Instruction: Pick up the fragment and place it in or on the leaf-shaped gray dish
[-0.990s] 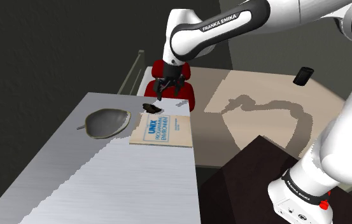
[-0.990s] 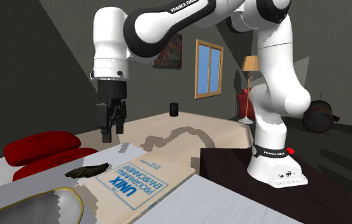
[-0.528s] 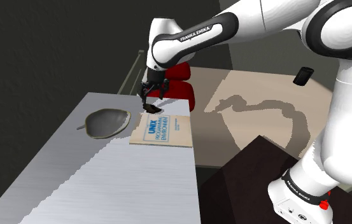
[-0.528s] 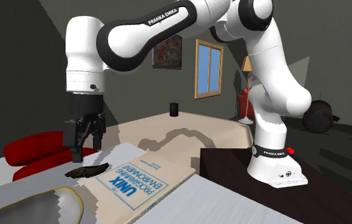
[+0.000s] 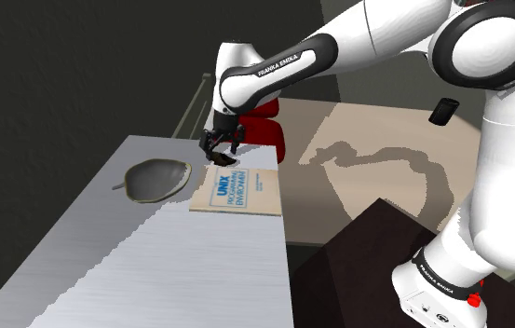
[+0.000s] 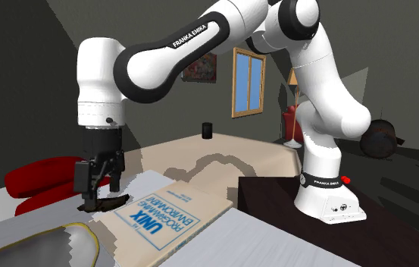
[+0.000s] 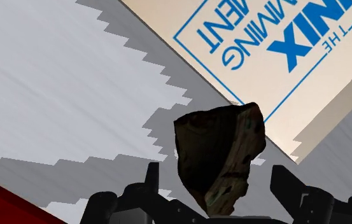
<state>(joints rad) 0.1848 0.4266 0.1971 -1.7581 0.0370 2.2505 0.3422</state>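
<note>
The shoulder view looks down over the table (image 5: 78, 280), with the stand (image 5: 339, 280) at lower right. The second exterior view sits low and close, facing the arm (image 6: 321, 91). Both share the book (image 5: 237, 190). The wrist view looks closely down on the fragment (image 7: 219, 153).

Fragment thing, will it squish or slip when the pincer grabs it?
Probably no squishing: the fragment looks like a hard, jagged chunk. Its uneven, tapering sides might let it twist in the pincer. Much smaller than the book, so likely light.
</note>
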